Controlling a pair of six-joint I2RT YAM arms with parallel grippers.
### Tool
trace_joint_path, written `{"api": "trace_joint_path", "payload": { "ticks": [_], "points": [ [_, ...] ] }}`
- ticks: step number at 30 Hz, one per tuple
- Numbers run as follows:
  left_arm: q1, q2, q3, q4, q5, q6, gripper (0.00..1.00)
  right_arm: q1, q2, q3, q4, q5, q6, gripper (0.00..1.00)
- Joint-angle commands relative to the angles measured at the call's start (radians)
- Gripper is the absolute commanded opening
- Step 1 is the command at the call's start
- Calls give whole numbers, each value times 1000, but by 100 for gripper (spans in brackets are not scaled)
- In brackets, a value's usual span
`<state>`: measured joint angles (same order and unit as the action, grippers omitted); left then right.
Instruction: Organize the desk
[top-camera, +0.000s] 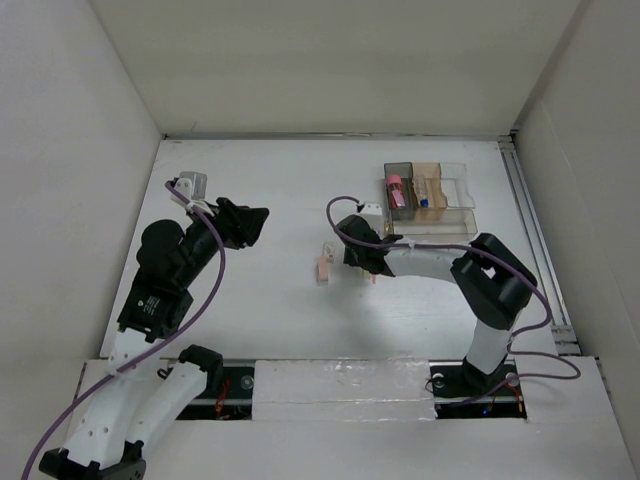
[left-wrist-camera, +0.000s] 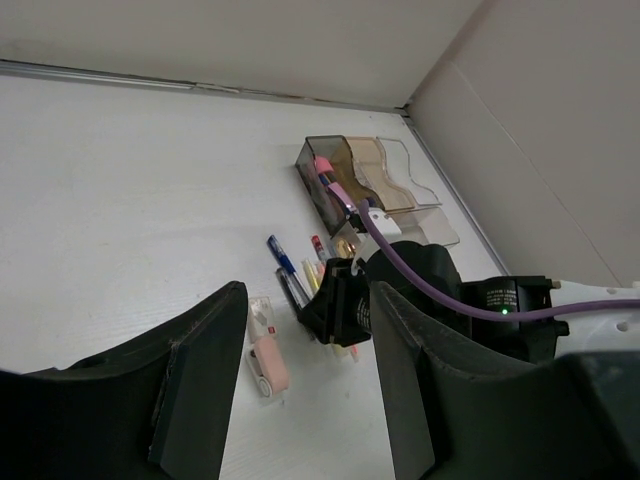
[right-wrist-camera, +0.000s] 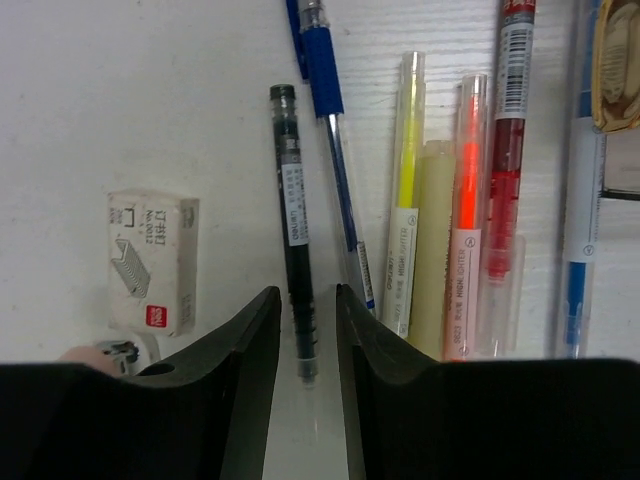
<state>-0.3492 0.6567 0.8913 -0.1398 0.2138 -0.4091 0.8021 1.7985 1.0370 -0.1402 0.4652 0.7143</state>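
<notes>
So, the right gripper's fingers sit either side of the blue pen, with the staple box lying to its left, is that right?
Not quite. The right wrist view shows the right gripper's fingers either side of the black pen; the blue pen lies next to it, outside the fingers. The staple box does lie to the left in that view.

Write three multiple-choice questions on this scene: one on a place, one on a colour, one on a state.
1. In the right wrist view, the staple box lies where from the blue pen? A left B right C on it
2. The pen between the fingers of the right gripper is: A red B black C blue
3. The left gripper is: A open, empty B shut on a pen C shut on a box
Key: 1 A, the box lies apart to its left; 2 B, a black pen lies between the fingers; 3 A, its fingers stand wide apart, holding nothing.
</notes>
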Motion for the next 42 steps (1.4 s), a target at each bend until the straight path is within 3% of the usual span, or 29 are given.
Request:
{"api": "trace_joint_path", "payload": {
  "ticks": [1, 12, 17, 18, 23, 30, 34, 42],
  "points": [
    [6, -12, -12, 32, 18, -5, 48, -17, 7, 37, 54, 46, 14, 34],
    [6, -12, -12, 34, 27, -7, 48, -26, 58, 54, 67, -22, 11, 28],
    [6, -14, -12, 34, 32, -7, 48, -26, 68, 64, 54, -28, 13, 17],
    [6, -17, -12, 35, 32, -10, 48, -26, 62, 67, 45, -28, 11, 11],
    [6, -20, 1, 55, 84, -30, 48, -47, -92, 58, 27, 0, -10, 9],
    [-16, -46, 46, 39, 102, -30, 48, -341, -269, 124, -16, -114, -101, 9],
    [-25, -101, 38, 45, 104, -36, 48, -551, -206, 247, -111, -142, -154, 8],
    [-91, -169, 37, 22, 39, -11, 48, -707, -80, 399, -105, -158, -292, 7]
  ]
}}
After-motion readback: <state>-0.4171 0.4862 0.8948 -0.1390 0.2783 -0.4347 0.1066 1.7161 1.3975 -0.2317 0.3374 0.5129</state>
